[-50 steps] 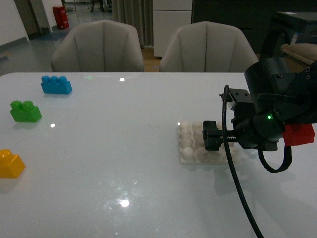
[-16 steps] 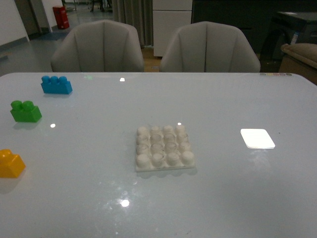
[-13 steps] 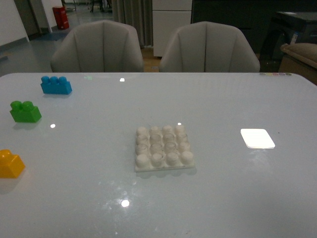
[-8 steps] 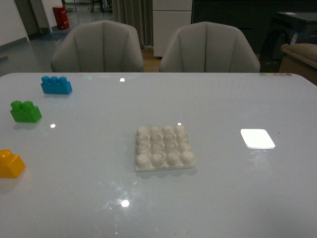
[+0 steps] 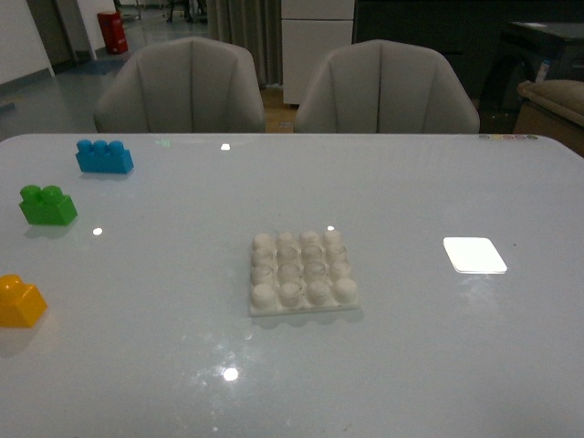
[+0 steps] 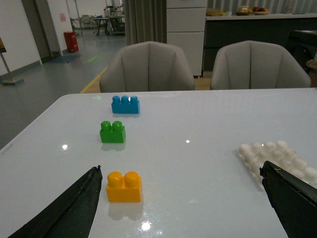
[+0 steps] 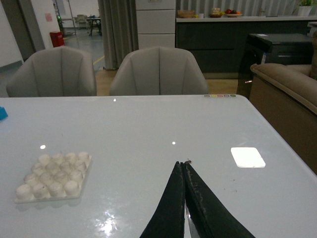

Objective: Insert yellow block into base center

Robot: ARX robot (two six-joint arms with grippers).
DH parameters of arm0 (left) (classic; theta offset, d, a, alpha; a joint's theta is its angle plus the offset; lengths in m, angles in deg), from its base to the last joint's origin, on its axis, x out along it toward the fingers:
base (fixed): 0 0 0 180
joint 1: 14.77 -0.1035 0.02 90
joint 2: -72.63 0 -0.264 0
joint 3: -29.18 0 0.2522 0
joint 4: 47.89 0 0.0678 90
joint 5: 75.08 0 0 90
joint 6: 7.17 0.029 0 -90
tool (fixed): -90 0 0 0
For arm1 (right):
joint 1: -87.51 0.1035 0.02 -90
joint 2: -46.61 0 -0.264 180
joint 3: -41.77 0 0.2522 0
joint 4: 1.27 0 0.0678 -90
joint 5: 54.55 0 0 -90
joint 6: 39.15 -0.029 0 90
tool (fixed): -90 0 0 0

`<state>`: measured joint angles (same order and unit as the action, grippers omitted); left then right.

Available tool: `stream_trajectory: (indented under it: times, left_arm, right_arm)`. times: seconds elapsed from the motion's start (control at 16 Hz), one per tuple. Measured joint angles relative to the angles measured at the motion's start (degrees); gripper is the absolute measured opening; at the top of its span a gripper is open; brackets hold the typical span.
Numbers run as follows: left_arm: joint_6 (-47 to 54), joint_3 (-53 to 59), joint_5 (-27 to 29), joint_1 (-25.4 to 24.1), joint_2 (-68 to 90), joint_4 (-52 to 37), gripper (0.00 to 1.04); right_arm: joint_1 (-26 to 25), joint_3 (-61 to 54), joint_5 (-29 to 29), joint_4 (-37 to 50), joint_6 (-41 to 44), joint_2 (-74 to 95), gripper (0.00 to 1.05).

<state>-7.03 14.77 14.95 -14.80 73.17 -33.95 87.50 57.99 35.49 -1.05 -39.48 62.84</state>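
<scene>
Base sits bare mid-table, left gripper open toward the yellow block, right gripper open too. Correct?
No: the right gripper is shut, its fingers pressed together, as the right wrist view shows. The base is bare and the left gripper is open toward the yellow block.

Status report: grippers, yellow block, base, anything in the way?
Left gripper open, empty. Right gripper shut, empty. Yellow block on table, far left of base, untouched. Nothing between them.

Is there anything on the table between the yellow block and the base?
Nothing visible. Only bare table lies between the yellow block and the base; the green brick and blue brick sit farther back.
</scene>
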Motion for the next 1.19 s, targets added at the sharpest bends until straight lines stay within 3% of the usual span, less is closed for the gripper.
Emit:
stream_trajectory:
  times: [0.38, 0.56, 0.75, 0.88, 1.0, 1.12, 1.19]
  left_arm:
    - [0.00, 0.00, 0.00, 0.00, 0.00, 0.02, 0.98]
    - [0.00, 0.00, -0.02, 0.00, 0.00, 0.04, 0.98]
    - [0.00, 0.00, 0.00, 0.00, 0.00, 0.00, 0.98]
    - [0.00, 0.00, 0.00, 0.00, 0.00, 0.02, 0.98]
    - [0.00, 0.00, 0.02, 0.00, 0.00, 0.00, 0.98]
    - [-6.08, -7.28, 3.48, 2.45, 9.81, 15.41, 0.98]
    - [-7.52, -9.11, 1.99, 1.16, 12.35, 13.05, 0.98]
  right_arm:
    - [0.00, -1.90, 0.00, -3.76, 0.02, -6.10, 0.02]
    - [0.00, -1.86, -0.02, -14.45, 0.02, -15.91, 0.02]
    - [0.00, -1.86, -0.04, -14.16, 0.07, -15.98, 0.02]
    - [0.00, -1.86, -0.04, -14.19, 0.09, -15.98, 0.21]
    - [0.00, -1.86, -0.04, -14.16, 0.09, -15.98, 0.47]
    - [0.00, -1.86, -0.04, -14.19, 0.13, -15.98, 0.70]
    - [0.00, -1.86, -0.07, -14.16, 0.17, -15.98, 0.83]
